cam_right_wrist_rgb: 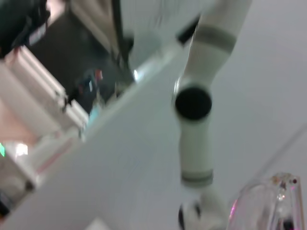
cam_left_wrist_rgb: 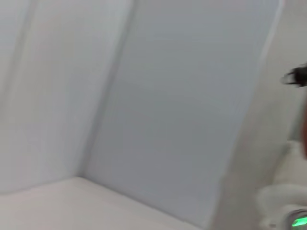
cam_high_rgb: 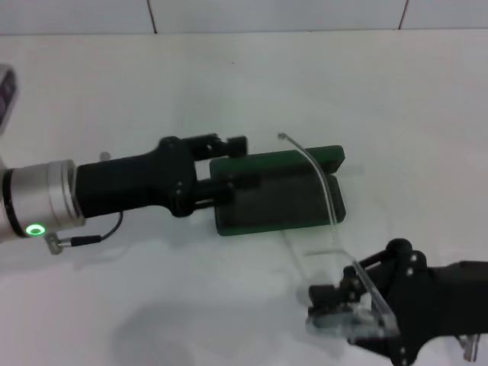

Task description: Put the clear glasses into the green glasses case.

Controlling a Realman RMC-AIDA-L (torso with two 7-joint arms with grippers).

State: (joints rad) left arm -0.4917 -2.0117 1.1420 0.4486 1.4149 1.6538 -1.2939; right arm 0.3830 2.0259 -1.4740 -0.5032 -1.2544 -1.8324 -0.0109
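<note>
Right gripper [cam_high_rgb: 335, 301]: lay nearest the camera, low on the right of the head view; its black fingers were clamped on the front of the clear glasses [cam_high_rgb: 347, 316], which it held well above the white table [cam_high_rgb: 229, 84].
Clear glasses: the wraparound lens sat inside the right gripper's grasp; one thin clear arm [cam_high_rgb: 316, 171] curved up and away from it, crossing over the right end of the green glasses case [cam_high_rgb: 278, 194], its tip beside the case's far edge. Whether that arm touched the case could not be told.
Green glasses case: lay open on the table near the middle of the head view, dark inside, with its lid [cam_high_rgb: 320, 156] showing as a green strip along the far side.
Left gripper [cam_high_rgb: 229, 164]: reached in from the left at the case's left end, its two black fingers spread apart. The upper finger [cam_high_rgb: 229, 142] was past the far left corner of the case; the lower finger [cam_high_rgb: 236, 183] lay over the case's left edge. Contact with the case looked unlikely.
Left wrist view: showed mostly pale wall panels and a white surface.
Right wrist view: showed a white robot arm [cam_right_wrist_rgb: 196, 105] and a clear plastic piece [cam_right_wrist_rgb: 268, 201] at the picture's edge; no fingers were visible.
</note>
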